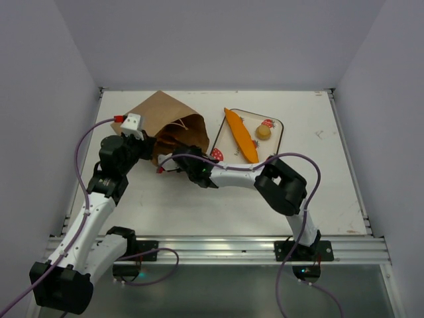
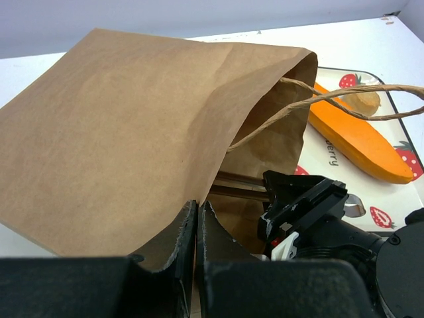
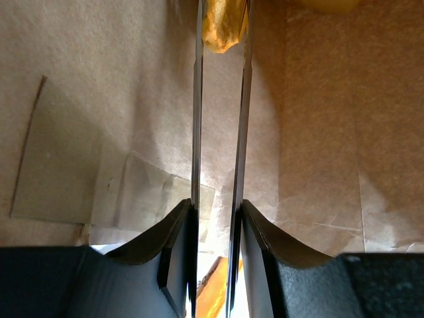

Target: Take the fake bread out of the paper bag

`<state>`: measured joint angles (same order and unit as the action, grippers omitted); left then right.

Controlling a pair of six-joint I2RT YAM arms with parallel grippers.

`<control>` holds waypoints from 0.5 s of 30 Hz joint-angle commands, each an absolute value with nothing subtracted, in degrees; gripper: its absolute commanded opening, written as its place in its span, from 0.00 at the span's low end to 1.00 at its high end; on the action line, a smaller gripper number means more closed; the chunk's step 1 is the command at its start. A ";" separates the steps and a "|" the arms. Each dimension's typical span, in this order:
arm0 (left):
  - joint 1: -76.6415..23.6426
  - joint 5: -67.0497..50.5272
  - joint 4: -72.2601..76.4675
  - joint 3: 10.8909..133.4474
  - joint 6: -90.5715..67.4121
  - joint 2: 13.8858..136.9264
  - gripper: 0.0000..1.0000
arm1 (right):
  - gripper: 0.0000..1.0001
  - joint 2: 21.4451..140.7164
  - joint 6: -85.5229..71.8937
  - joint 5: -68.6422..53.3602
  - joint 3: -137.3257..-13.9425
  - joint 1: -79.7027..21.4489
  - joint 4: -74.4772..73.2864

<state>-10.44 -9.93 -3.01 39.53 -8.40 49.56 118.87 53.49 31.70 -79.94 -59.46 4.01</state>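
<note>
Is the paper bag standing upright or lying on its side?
On its side: the paper bag lies flat on the table, mouth open toward the tray, right claw reaching inside.

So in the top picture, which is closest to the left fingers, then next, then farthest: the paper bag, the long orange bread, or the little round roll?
1. Paper bag, touching the left fingers.
2. Long orange bread, on the left side of the tray.
3. Little round roll, farther right on the tray.
</note>
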 commanded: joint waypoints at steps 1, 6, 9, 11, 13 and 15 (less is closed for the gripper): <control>-10.02 -11.95 -2.11 41.49 -8.97 48.34 0.05 | 0.04 116.02 52.83 29.54 -80.60 -58.80 1.06; -9.76 -11.60 -2.28 41.84 -7.91 48.69 0.05 | 0.00 110.66 50.19 26.20 -77.61 -58.62 0.18; -9.58 -11.43 -2.46 42.01 -7.38 48.87 0.04 | 0.00 107.51 48.34 24.09 -76.12 -58.45 -2.37; -9.49 -11.34 -2.55 42.01 -7.12 48.95 0.04 | 0.00 106.00 47.46 23.12 -74.80 -58.36 -3.25; -9.41 -11.43 -2.55 41.84 -6.86 48.87 0.03 | 0.00 103.98 46.94 22.68 -73.49 -58.36 -3.86; -9.40 -11.43 -2.46 41.57 -6.86 48.96 0.03 | 0.00 102.84 46.76 22.15 -72.69 -58.36 -4.30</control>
